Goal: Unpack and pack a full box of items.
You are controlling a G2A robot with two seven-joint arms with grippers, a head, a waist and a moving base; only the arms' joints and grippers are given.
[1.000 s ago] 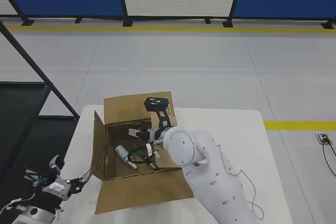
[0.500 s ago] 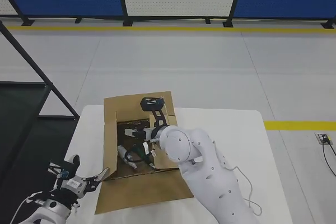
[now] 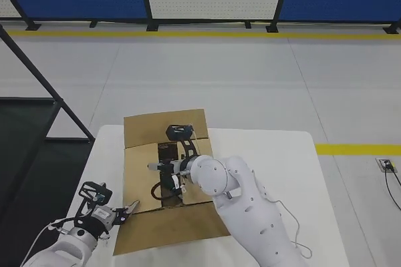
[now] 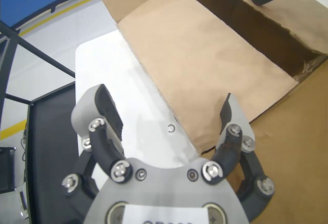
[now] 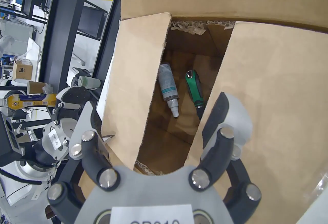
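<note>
Cardboard flap (image 4: 200, 63) has folded over box (image 3: 167, 230); left end effector (image 4: 165, 96) and right end effector (image 5: 156, 101) gape empty.

A cardboard box (image 3: 142, 175) sits on the white table (image 3: 281, 153). Its twelve o'clock flap is turned outward and its six o'clock flap is turned outward too. The nine o'clock flap is folded over the opening, with a dark gap down the middle. The right gripper (image 3: 167, 172) hangs over that gap. At the box's seven o'clock corner the left gripper (image 3: 125, 212) sits just beside the cardboard, fingers parted.
</note>
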